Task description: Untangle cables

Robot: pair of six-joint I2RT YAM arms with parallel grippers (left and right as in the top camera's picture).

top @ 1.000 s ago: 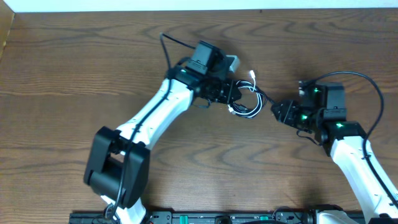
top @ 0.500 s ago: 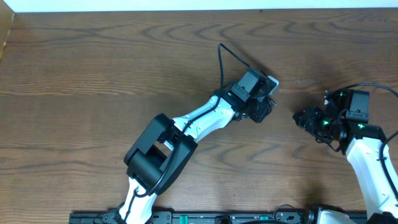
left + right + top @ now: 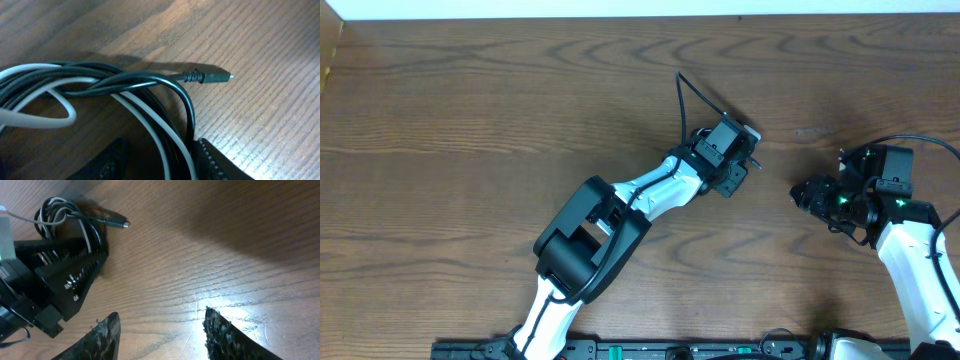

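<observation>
The left gripper (image 3: 159, 146) has its jaws apart. The cables run down through the gap, and the bundle leans on one of the fingers (image 3: 220, 162), with a bit of room on the other side. So it's straddling them rather than pinching them, as far as the wrist view shows.

Right at the left gripper it's a proper tangle. The black cable (image 3: 150, 80) and the white cable (image 3: 50, 120) are twisted round each other a few times, and the black one crosses over the white near the top of the bunch. The white one also throws a small loop off to one side of the gripper. The whole mess lies on the table (image 3: 270, 60).

One plug (image 3: 210, 77), the black one, is free. It pokes out past the left gripper, lies flat on the wood and points away from it. From overhead only that tip shows, since the gripper sits right on top of the rest.

The right gripper (image 3: 162, 330) is off to the right of the left gripper, on the side the plug points to. There's bare wood between the two, so it's not touching anything cable-related. Its jaws are about half open with only table showing between them, and they face back toward the left gripper and the bundle. Can't tell whether its fingertips touch the table.
</observation>
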